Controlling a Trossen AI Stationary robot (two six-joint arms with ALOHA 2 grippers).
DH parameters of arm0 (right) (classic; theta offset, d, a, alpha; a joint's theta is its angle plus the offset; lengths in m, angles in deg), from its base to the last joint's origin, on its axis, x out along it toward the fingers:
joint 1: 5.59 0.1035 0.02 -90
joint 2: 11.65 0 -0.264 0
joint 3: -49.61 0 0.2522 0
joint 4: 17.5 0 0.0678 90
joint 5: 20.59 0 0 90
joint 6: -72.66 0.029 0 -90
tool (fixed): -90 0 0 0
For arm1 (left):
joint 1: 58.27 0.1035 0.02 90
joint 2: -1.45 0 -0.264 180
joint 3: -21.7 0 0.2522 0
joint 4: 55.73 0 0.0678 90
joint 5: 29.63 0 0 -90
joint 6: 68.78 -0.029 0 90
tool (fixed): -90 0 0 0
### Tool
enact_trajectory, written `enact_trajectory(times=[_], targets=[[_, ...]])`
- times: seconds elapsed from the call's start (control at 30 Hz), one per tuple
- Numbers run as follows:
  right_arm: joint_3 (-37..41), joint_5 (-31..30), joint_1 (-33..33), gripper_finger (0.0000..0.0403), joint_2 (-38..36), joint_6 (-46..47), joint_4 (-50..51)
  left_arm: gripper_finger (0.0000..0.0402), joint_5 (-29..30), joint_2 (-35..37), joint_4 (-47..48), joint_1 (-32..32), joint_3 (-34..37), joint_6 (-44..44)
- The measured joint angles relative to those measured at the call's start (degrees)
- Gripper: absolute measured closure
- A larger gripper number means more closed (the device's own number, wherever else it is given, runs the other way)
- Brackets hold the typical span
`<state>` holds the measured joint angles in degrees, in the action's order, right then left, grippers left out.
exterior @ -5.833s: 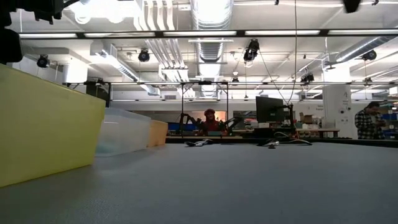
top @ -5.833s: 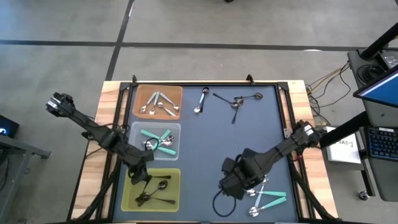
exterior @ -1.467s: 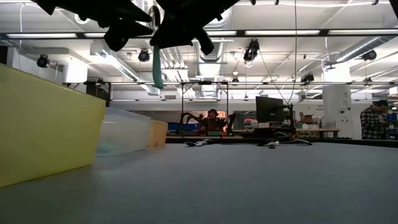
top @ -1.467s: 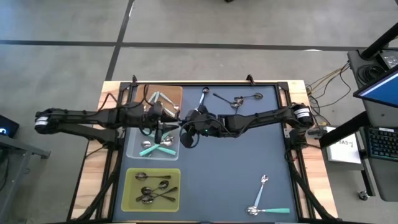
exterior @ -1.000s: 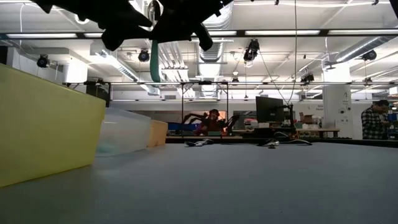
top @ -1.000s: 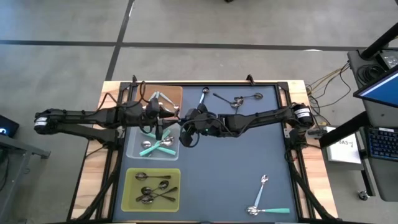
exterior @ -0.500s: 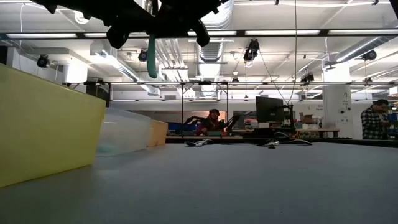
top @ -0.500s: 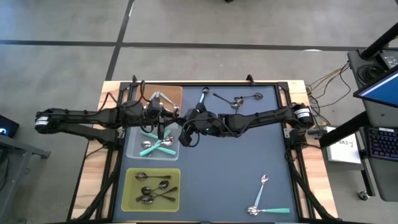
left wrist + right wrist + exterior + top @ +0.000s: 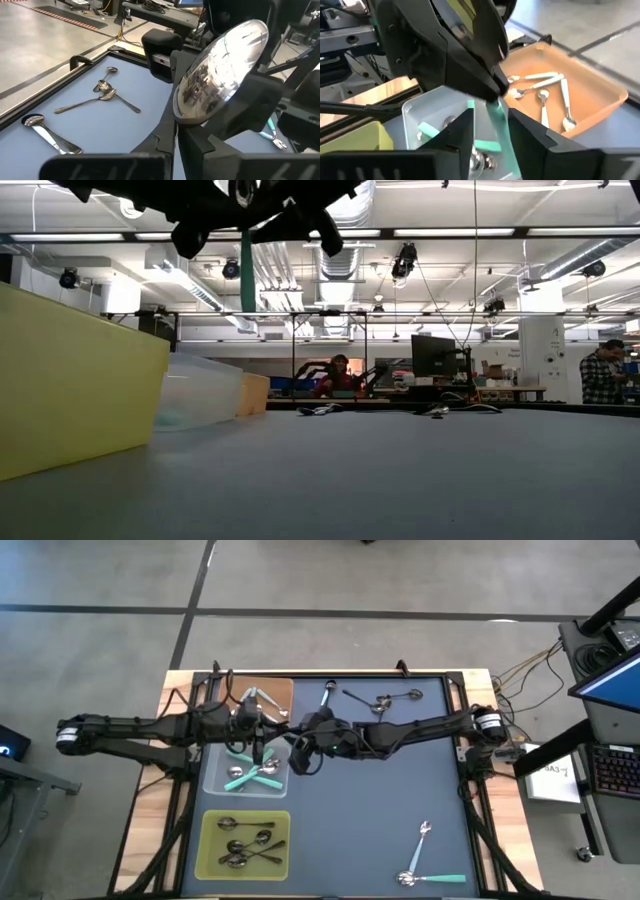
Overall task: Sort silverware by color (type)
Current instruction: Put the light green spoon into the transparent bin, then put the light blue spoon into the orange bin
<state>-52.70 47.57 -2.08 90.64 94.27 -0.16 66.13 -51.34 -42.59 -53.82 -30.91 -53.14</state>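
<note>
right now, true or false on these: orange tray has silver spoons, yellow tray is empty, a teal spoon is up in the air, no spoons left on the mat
1. Orange tray has silver spoons: true.
2. Yellow tray is empty: false, dark spoons lie in it.
3. A teal spoon is up in the air: true, it hangs handle down where the left claw and right claw meet, by the clear tray.
4. No spoons left on the mat: false, loose spoons lie at its far edge and near its right corner.
</note>
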Motion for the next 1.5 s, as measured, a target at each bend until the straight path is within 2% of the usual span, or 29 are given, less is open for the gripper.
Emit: enact_trajectory(times=[0.13,0.23,0.3,0.43,0.53,0.63,0.73,1.07,1.37,1.5], targets=[[0.00,2.50,-0.02,0.0264,-2.10,3.36,6.16,0.0401,-0.12,0.40,0.80,0.20,-0.18,-0.22],[0.00,6.28,0.00,0.0250,-4.78,8.03,14.01,0.0401,-0.57,0.75,8.54,0.20,-2.27,-0.62],[0.00,10.25,0.09,0.0247,-6.82,11.88,20.27,0.0401,-0.79,0.98,17.63,0.20,-4.72,-1.48],[-0.04,15.81,1.62,0.0250,-10.33,20.68,33.20,0.0401,-2.99,0.70,42.03,0.19,-11.78,-3.12],[-0.01,17.70,4.26,0.0256,-11.93,26.53,43.13,0.0401,-5.74,-0.04,58.29,0.17,-16.55,-3.21],[0.10,17.94,7.56,0.0262,-12.17,33.64,52.25,0.0401,-6.41,-0.63,67.30,0.15,-18.47,-3.21],[0.74,17.82,11.09,0.0266,-11.84,40.69,56.99,0.0401,-6.40,-0.98,68.12,0.17,-18.11,-3.10],[2.15,17.82,22.73,0.0266,-7.72,59.86,58.56,0.0395,-6.38,-6.95,67.08,0.17,-17.68,-2.54],[2.54,19.50,32.88,0.0267,-3.89,73.68,58.87,0.0311,-7.28,-12.66,66.11,0.11,-17.77,-2.62],[3.65,18.94,37.49,0.0268,-3.87,83.46,58.82,0.0281,-13.60,-14.26,64.26,0.01,-18.81,-2.67]])
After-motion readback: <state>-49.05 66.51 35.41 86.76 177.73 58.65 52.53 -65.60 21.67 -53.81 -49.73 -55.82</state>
